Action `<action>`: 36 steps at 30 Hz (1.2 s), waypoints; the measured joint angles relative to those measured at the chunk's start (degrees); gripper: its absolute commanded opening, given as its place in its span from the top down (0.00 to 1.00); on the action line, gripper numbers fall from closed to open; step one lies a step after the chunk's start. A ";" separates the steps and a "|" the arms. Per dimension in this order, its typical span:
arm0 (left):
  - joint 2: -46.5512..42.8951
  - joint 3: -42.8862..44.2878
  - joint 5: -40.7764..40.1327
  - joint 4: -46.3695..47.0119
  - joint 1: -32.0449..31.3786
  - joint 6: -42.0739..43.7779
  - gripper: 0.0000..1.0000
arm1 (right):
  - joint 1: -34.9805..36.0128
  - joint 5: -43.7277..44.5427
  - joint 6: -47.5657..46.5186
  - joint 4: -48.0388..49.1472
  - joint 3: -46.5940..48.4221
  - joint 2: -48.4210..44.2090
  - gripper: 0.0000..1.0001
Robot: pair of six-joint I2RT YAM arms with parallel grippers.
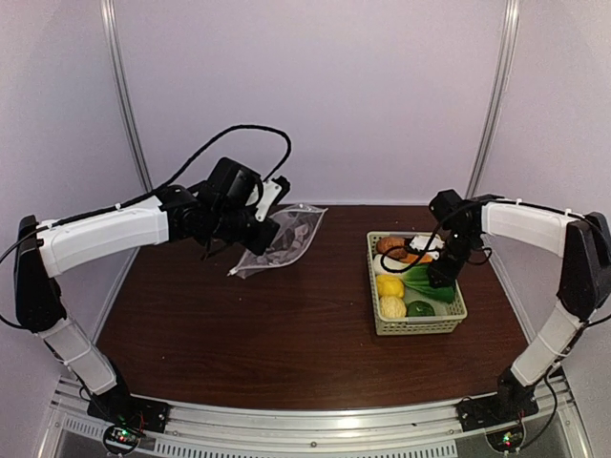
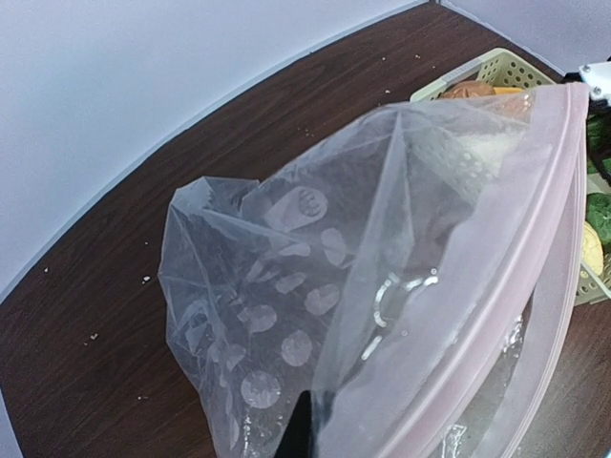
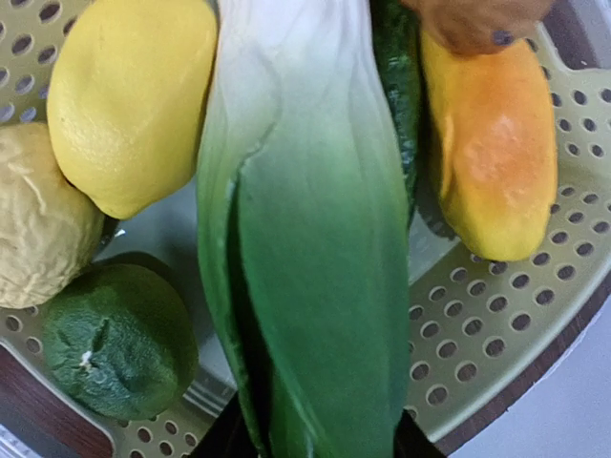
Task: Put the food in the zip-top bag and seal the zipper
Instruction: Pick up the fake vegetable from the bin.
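The clear zip-top bag [image 1: 291, 239] hangs from my left gripper [image 1: 256, 232] above the table's back left. In the left wrist view the bag [image 2: 286, 286] fills the frame; its zipper [image 2: 546, 258] is a pinkish strip along the open mouth edge. My left gripper [image 2: 315, 434] is shut on a fold of the bag. My right gripper [image 1: 441, 272] is down in the basket, closing on the leafy end of the bok choy [image 3: 305, 239], with dark fingertips [image 3: 227, 439] on either side. Lemon [image 3: 129, 95], orange piece [image 3: 492, 162], green pepper [image 3: 115, 339] and cucumber [image 3: 393, 86] lie beside it.
The pale green basket [image 1: 420, 327] stands on the brown table at the right, also seen in the right wrist view [image 3: 506, 334]. A second, rough yellow lemon [image 3: 38, 219] and the brown round piece [image 3: 477, 19] sit in it. White walls enclose the back and sides.
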 measured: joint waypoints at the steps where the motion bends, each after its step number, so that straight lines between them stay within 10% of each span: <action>1: 0.00 0.00 -0.39 0.00 0.00 0.00 1.00 | 0.00 -0.04 0.44 -1.01 0.94 -1.11 0.74; 11: 0.00 -1.27 -1.81 2.10 0.83 -0.02 1.00 | 0.00 -0.50 0.94 -7.82 5.18 -12.81 1.00; 36: 15.34 11.67 -5.22 2.64 1.09 -11.47 1.00 | 0.00 -28.59 6.08 -16.02 16.24 -21.40 1.00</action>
